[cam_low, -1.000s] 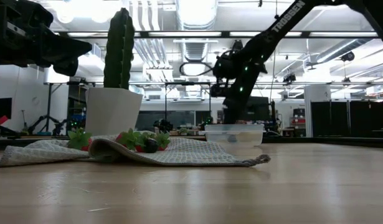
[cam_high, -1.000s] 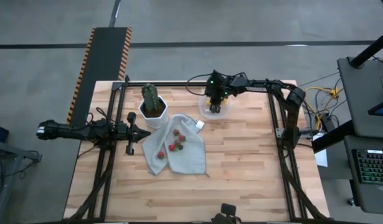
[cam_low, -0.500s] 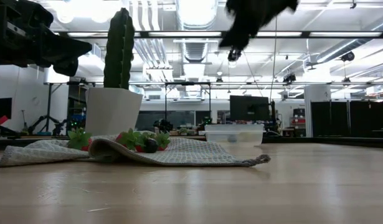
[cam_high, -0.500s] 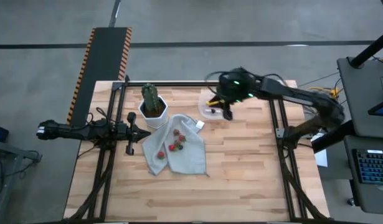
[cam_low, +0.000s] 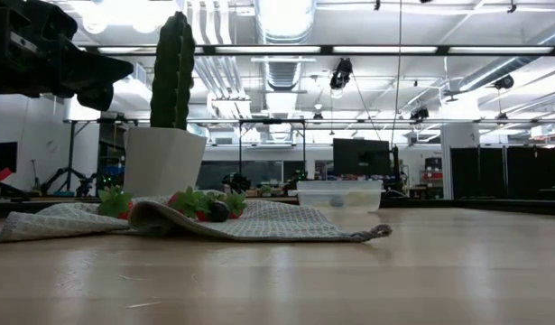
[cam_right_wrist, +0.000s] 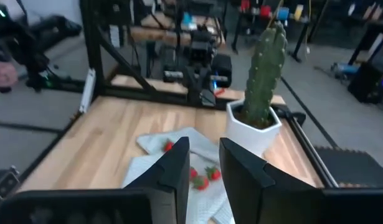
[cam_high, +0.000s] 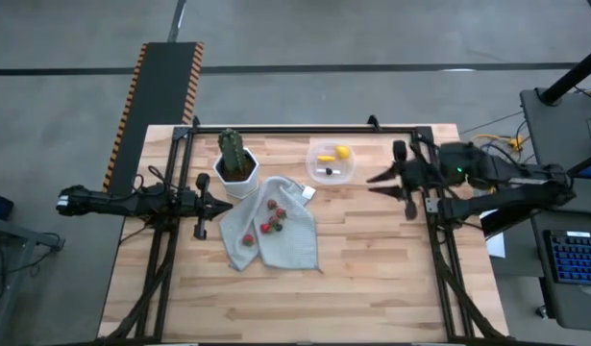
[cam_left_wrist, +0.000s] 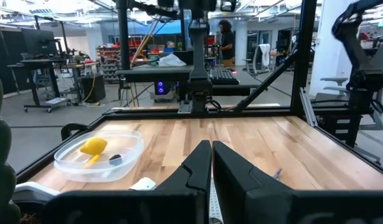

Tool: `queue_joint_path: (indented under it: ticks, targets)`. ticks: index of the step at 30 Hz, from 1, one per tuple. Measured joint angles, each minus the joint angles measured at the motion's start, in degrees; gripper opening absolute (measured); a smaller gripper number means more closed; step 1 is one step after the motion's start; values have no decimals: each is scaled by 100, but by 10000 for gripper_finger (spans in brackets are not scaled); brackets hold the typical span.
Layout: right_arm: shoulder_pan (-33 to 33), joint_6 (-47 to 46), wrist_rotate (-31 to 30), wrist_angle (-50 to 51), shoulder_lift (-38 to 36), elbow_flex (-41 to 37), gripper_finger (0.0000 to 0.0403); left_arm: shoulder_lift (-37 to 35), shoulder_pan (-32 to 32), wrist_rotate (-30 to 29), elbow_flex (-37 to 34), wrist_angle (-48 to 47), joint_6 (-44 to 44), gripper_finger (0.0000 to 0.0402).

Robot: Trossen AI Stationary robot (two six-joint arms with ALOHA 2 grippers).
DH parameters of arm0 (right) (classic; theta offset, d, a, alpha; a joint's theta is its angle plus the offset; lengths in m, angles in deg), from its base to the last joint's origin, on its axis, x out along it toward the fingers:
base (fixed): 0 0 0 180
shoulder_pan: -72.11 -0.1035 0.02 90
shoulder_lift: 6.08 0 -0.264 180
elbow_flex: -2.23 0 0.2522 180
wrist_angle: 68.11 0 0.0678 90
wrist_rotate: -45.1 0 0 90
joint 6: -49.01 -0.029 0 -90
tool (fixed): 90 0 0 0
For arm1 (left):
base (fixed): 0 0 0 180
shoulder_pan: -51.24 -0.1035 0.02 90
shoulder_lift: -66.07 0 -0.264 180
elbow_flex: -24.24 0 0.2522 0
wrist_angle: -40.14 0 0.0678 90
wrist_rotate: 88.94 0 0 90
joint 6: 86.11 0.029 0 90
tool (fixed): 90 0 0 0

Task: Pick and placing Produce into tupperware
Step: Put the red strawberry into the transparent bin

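Note:
The clear tupperware (cam_high: 331, 161) stands on the table's far middle, holding a yellow lemon (cam_high: 343, 152), a yellow-orange piece (cam_high: 326, 159) and a dark berry (cam_high: 326, 172); the left wrist view shows the tupperware (cam_left_wrist: 101, 155) too. Red berries (cam_high: 269, 219) lie on a grey cloth (cam_high: 285, 240). My right gripper (cam_high: 372, 184) is open and level at the table's right edge, pointing left, apart from the tupperware. My left gripper (cam_high: 228, 206) is shut at the left edge, by the cloth.
A green cactus in a white pot (cam_high: 235, 165) stands just left of the tupperware, touching the cloth's far corner. A small white tag (cam_high: 307, 193) lies at the cloth's edge. Black frame rails run along the left, right and far sides. Bare wood fills the near half.
My right gripper rose from just above the tupperware and drew back to the table's right edge, turning level and pointing left. The tupperware's contents, hidden under it before, now show. My left arm, the cloth and the berries kept still.

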Motion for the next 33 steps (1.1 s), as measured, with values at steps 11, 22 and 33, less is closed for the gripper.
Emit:
queue_joint_path:
  ticks: [11,22,33]
  targets:
    - [-248,-232,-68,-2195,-925,-2367,81,-7,0,-4,2,820,7,0]
    - [-248,-230,-61,-4412,-107,-3756,83,249,2,460,-1,2123,170,0]
    - [-246,-28,-64,-4858,374,-3593,75,1407,25,423,203,2791,910,64]
